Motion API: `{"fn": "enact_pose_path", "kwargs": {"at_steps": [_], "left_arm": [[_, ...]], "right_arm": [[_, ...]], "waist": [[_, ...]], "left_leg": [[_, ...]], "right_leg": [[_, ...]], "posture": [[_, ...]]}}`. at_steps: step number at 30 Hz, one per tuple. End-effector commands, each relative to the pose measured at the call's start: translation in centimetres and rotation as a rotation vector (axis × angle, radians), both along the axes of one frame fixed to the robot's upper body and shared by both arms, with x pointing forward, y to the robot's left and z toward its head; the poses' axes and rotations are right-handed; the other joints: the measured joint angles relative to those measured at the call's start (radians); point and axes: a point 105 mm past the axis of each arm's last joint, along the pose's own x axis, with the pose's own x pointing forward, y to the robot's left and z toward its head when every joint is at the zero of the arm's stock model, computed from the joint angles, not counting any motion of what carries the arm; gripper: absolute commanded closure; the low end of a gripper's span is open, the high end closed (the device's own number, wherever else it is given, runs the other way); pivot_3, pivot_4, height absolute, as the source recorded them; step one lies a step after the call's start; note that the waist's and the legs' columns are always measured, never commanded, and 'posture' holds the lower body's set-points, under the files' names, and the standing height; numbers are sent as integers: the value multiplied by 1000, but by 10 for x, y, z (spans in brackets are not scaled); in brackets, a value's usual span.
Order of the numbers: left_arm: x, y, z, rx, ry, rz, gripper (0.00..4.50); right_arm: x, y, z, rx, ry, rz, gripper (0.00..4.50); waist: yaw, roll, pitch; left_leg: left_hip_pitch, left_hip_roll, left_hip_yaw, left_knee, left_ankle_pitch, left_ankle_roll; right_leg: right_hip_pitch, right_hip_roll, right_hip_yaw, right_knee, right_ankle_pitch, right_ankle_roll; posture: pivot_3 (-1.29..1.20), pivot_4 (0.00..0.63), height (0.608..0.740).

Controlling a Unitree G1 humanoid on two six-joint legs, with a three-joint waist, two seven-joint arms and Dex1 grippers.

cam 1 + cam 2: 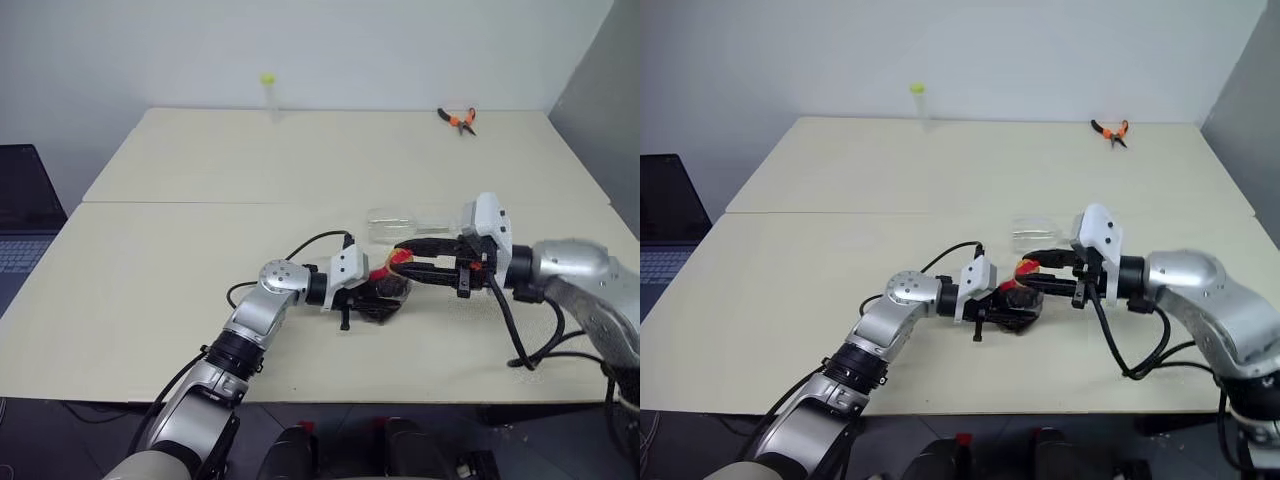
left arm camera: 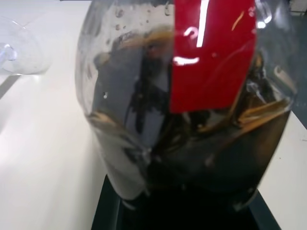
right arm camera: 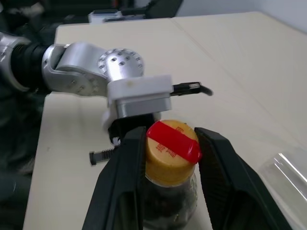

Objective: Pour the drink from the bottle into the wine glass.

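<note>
The bottle [image 1: 388, 287] stands just above the table near its front middle, with dark drink [image 2: 201, 163] in its squat body and a red label [image 2: 211, 52]. My left gripper [image 1: 372, 297] comes in from the left and is shut on the body. My right gripper [image 3: 170, 135] reaches in from the right, its two black fingers [image 3: 129, 163] closed against either side of the yellow cap [image 3: 168, 160]. The wine glass [image 1: 392, 227] is clear and sits on the table just behind the bottle; it seems to lie on its side.
A slim clear tube with a yellow-green top [image 1: 268, 93] stands at the table's far edge. Orange-handled pliers [image 1: 458, 119] lie at the far right. A laptop [image 1: 22, 215] sits off the left side. Black cables [image 1: 520, 345] trail from both wrists.
</note>
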Motion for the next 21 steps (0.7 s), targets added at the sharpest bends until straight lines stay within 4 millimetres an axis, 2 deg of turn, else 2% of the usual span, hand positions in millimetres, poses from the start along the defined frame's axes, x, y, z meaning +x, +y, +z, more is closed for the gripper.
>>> {"fn": "enact_pose_path", "kwargs": {"at_steps": [1, 3, 7, 10, 13, 16, 21], "left_arm": [[-15, -11, 25, -70, -103, -115, 3670], [-16, -11, 23, -69, -108, -112, 3703], [-13, -12, 23, -73, -114, -97, 3709], [-11, -14, 23, -70, -125, -87, 3709], [-9, -14, 22, -70, -128, -82, 3730], [-3, -14, 23, -68, -147, -55, 3730], [4, -17, 26, -79, -165, -25, 3730]], "right_arm": [[32, -31, -5, -175, -69, -92, 3277], [28, -25, 1, -140, -63, -64, 3277], [3, -13, 10, 23, 92, -23, 3277], [-17, -8, 15, 159, 137, -63, 2231], [-27, -8, 20, 241, 139, -130, 1142], [-40, -10, 19, 314, 90, -265, 69], [-42, -3, 13, 375, -18, -490, 0]], "waist": [[0, 0, 0], [2, 0, 0], [8, 0, 0], [12, 0, 0], [15, 0, 0], [20, 0, 0], [15, 0, 0]], "left_leg": [[0, 0, 0, 0, 0, 0], [0, 0, -1, 0, 0, 0], [-2, 0, -1, 1, 0, 0], [-3, 0, -2, 1, 0, 0], [-3, -1, -2, 1, 0, 0], [-3, -1, -3, 1, 0, 0], [-2, 0, -1, 1, 0, 0]], "right_leg": [[0, 0, 0, 0, 0, 0], [0, 0, -1, 0, 0, 0], [0, -3, -1, -1, 0, 0], [0, -5, -1, -2, 0, 0], [-1, -6, -1, -1, 0, 0], [-1, -6, -1, -1, 0, 0], [0, -3, 0, 1, 0, 0]], "posture": [[0, 150, 740], [0, 150, 740], [0, 150, 740], [0, 150, 740], [0, 150, 740], [0, 150, 740], [0, 150, 740]]}}
